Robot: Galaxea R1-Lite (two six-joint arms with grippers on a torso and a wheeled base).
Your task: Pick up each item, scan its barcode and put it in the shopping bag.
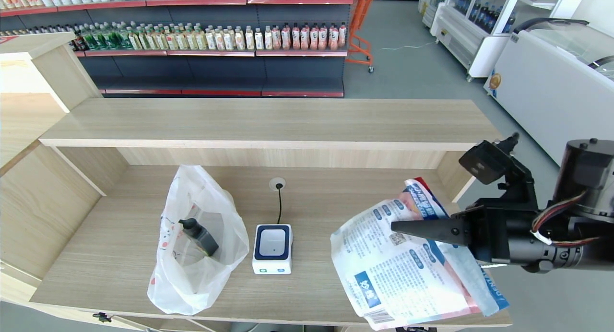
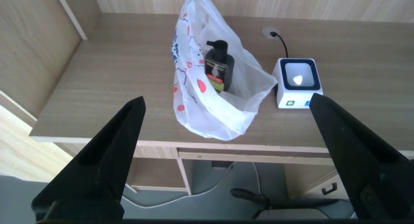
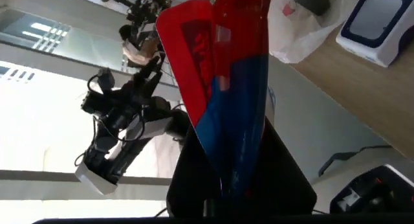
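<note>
Head view: right gripper [image 1: 412, 229] pinches pouch [image 1: 403, 274] by its edge, over the counter [image 1: 120, 236] right of the scanner [image 1: 272, 248]; it looks light, floppy, slick. Left wrist view: left gripper [image 2: 226, 114] spread, empty. Right wrist view: pouch clamped; its stiffer seam seems the safest hold

The far finger of the right hand [image 1: 407, 228] hides behind the packet [image 1: 407, 279]. Film of the shopping bag [image 1: 192, 279] veils the base of the bottle [image 1: 199, 236]. Fingers of the left hand [image 2: 226, 100] run off the left wrist view's edge.
</note>
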